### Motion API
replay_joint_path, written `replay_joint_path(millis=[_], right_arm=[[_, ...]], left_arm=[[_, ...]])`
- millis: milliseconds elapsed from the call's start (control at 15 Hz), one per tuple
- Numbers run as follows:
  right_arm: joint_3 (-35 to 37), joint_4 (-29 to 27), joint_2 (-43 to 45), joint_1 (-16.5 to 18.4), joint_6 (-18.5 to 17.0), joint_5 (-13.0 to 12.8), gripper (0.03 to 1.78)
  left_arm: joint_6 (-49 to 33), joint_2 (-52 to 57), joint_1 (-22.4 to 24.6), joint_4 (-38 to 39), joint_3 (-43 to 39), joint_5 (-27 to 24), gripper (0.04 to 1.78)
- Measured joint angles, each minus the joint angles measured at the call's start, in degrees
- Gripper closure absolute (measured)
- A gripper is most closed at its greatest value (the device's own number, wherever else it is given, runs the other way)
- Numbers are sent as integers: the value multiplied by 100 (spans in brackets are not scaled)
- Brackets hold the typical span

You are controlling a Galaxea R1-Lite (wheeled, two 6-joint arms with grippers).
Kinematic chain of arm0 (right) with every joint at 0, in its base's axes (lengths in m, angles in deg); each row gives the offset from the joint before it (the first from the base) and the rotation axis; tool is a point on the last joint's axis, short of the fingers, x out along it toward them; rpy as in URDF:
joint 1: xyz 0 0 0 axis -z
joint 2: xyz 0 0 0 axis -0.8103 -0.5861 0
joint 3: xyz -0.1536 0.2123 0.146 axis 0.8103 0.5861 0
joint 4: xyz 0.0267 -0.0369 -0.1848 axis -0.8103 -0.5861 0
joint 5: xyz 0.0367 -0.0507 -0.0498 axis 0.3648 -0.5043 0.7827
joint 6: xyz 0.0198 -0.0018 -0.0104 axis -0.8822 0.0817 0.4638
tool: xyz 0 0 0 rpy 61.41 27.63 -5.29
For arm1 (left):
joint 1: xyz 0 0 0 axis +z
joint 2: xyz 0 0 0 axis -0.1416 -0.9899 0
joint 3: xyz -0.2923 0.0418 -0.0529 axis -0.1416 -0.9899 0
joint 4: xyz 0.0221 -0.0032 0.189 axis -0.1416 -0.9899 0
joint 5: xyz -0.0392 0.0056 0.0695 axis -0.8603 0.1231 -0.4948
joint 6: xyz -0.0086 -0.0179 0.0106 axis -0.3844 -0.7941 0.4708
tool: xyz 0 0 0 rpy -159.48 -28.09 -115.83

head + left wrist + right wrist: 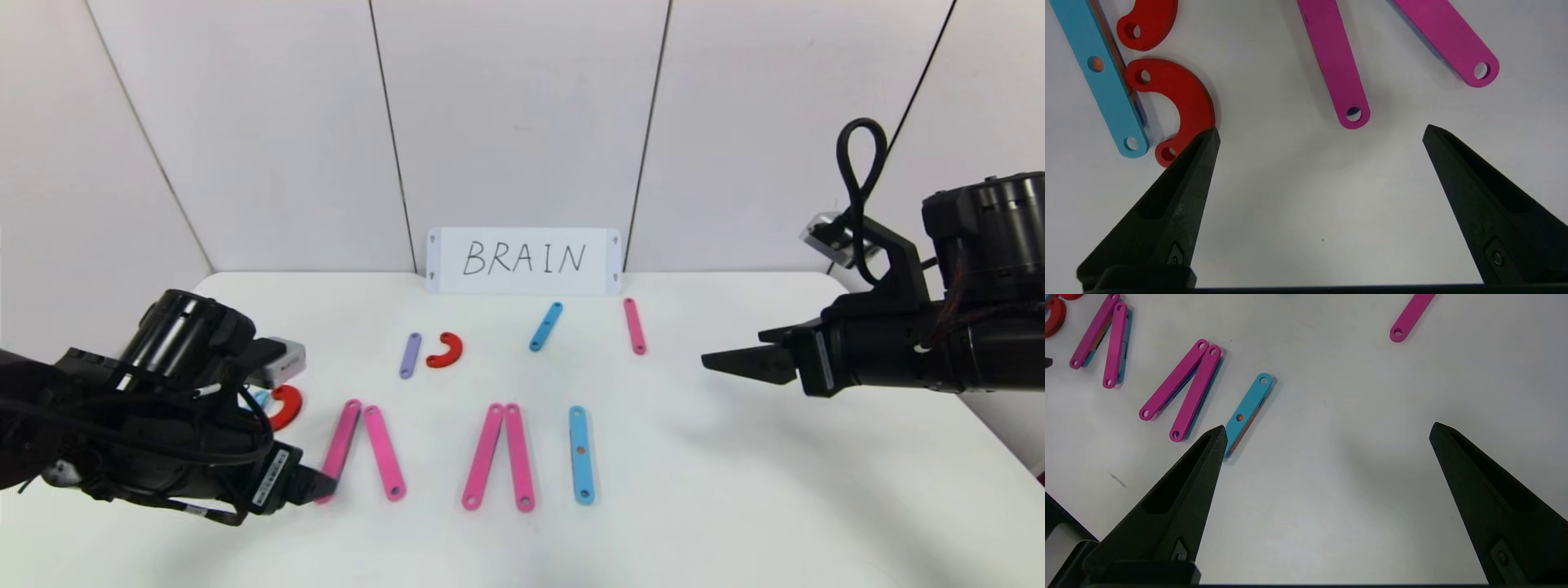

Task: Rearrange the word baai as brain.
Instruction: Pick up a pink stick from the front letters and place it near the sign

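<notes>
The word lies on the white table (735,490). A blue bar (1106,77) with two red crescents (1175,102) is at the left, mostly hidden by my left arm in the head view. Then come a pink bar pair (384,452), a second pink pair (483,456) and a blue bar (580,453). My left gripper (1321,134) is open and empty, low over the table just in front of the first pink pair, one fingertip (1208,141) by the nearer crescent. My right gripper (1327,430) is open and empty, held above the table at the right.
Loose pieces lie behind the word: a short purple bar (410,355), a red crescent (446,349), a short blue bar (545,326) and a short pink bar (634,325). A white card (523,260) reading BRAIN stands against the back wall.
</notes>
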Motion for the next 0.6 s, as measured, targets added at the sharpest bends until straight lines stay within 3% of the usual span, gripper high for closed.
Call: replay_joint_path(millis=[267, 600], right_arm=[[6, 0, 0, 0, 1, 6, 8], [35, -1, -2, 4, -2, 9, 8]], left_arm=[[-325, -523, -195, 523, 21, 447, 8], [-536, -939, -223, 674, 127, 494, 8]])
